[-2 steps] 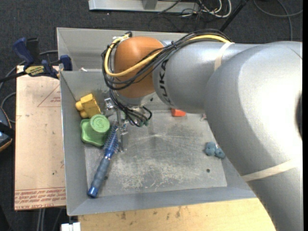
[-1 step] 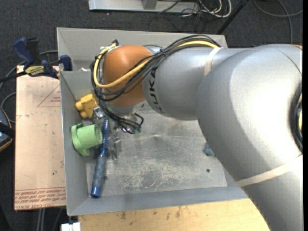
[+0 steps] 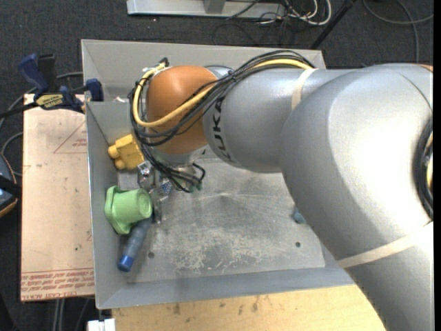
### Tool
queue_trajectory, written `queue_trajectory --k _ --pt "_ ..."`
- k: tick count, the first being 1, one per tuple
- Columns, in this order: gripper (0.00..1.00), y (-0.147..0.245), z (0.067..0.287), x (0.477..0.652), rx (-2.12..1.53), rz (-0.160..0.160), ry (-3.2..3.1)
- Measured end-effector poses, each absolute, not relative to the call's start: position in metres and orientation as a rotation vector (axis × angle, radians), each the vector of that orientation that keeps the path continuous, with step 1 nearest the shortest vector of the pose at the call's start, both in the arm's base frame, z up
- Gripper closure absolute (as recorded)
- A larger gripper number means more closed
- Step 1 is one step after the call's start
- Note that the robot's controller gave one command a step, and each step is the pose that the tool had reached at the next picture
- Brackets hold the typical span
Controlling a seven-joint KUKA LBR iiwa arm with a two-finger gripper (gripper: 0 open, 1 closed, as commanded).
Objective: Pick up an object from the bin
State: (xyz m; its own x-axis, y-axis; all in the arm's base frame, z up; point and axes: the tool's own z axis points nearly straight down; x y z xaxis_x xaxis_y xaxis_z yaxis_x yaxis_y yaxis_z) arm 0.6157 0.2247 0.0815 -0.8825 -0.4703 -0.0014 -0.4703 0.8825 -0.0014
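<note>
- My pincer (image 3: 156, 197) hangs low on the left side of the bin (image 3: 234, 247); I cannot tell whether it is wide or narrow.
- Just beside it, a green cup (image 3: 127, 209) lies on its side.
- A blue marker (image 3: 132, 248) lies near that cup, and a yellow block (image 3: 125, 152) beyond it.

A: Which colours do we see in the grey bin (image 3: 234, 250)?
B: We see a light green cup (image 3: 126, 209); a yellow toy (image 3: 125, 152); a pen (image 3: 133, 245), grey with a blue tip; the arm's cover (image 3: 176, 105) is orange.
</note>
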Motion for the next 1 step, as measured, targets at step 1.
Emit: queue_trajectory --k 1 --pt "1.00 0.2089 0.2481 0.6149 -1.465 0.000 2.769"
